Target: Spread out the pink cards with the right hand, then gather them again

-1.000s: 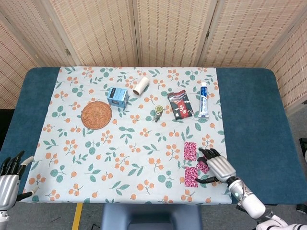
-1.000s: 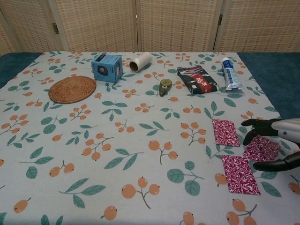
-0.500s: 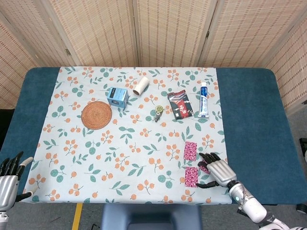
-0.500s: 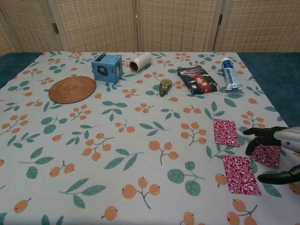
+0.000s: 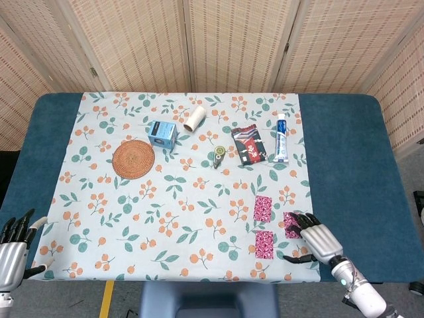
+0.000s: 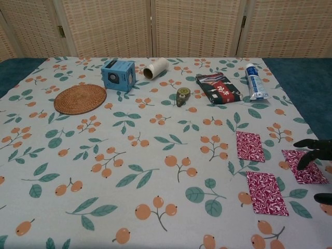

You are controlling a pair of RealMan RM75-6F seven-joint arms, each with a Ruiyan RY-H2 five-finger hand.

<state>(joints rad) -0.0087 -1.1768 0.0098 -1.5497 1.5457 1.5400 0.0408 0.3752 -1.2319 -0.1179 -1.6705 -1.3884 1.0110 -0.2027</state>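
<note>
Since a second ago my right hand [image 5: 317, 236] has slid back toward the table's near right edge, dragging one pink card [image 5: 292, 224] out to the right. From the head camera, three pink cards now lie apart: the upper one [image 5: 263, 208], the lower one [image 5: 264, 244], and the dragged one under my fingertips; the fingers are spread and gripping nothing. My left hand [image 5: 14, 244] hovers off the near left corner, fingers apart, empty.

From the chest camera, only the right hand's dark fingertips [image 6: 310, 152] show, resting at the dragged card's [image 6: 305, 166] far edge, beside the other two [image 6: 250, 146] [image 6: 266, 192]. I judge the spreading is about done; next I must sweep the cards together, pressing lightly so they slide over the cloth [image 6: 129, 155].
</note>
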